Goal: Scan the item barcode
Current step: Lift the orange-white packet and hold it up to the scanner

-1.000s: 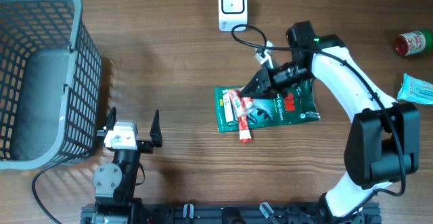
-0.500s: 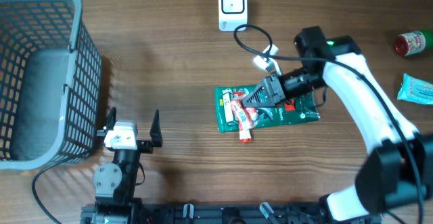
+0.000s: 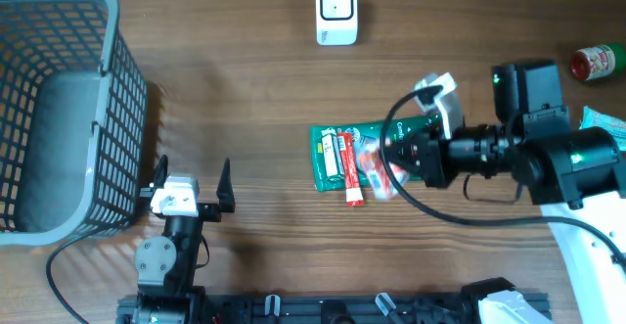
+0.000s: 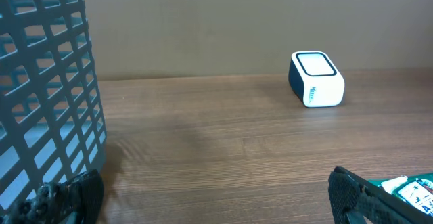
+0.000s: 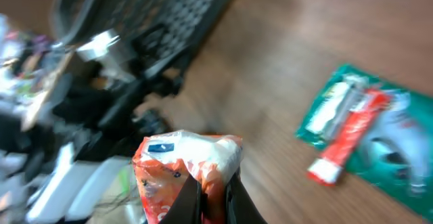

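Packet (image 5: 186, 163), orange and white with a small blue label near its top, sat pinched in the right gripper (image 5: 210, 198), whose jaws were closed tight on its lower edge. It stood up out of the fingertips, crumpled and soft-looking. No barcode could be made out on the face that showed, since that view was blurred.

From overhead the packet (image 3: 377, 172) hung in the air over the middle of the table (image 3: 245, 89), high above a green pack (image 3: 328, 148) with a red tube (image 3: 350, 172) lying across it.

The scanner (image 3: 335, 11) stood at the far edge of the table, beyond the packet and slightly to its left, well apart from it. The packet's long axis ran roughly in line with the fingers, so by my judgement the coming move needed a reach toward the far edge and a turn of the wrist to face the printed side to the scanner window.

The right arm was the nearer one. The left gripper (image 3: 191, 182) rested wide open and empty at the near edge, beside the basket (image 3: 122, 89).
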Tool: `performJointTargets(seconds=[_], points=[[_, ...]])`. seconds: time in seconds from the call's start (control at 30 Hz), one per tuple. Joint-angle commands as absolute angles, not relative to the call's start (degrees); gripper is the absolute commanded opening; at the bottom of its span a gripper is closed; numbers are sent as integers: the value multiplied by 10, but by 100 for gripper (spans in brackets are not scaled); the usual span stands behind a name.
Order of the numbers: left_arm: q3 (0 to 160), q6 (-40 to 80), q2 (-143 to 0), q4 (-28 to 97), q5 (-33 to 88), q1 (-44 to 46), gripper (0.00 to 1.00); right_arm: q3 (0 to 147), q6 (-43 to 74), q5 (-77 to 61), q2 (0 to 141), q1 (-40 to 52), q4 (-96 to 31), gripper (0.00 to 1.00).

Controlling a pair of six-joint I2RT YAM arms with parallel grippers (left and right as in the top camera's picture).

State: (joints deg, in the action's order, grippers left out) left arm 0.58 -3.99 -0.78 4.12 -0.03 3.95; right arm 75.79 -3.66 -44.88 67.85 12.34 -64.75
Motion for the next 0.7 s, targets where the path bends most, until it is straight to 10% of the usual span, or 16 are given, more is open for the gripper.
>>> performJointTargets(seconds=[0.0,0.67], points=[[3,-37,-3,43,8,37,100,721,64,-252,696,124,-515,5],[3,-37,-3,43,8,37,100,809,-329,266,1183,271,269,5]])
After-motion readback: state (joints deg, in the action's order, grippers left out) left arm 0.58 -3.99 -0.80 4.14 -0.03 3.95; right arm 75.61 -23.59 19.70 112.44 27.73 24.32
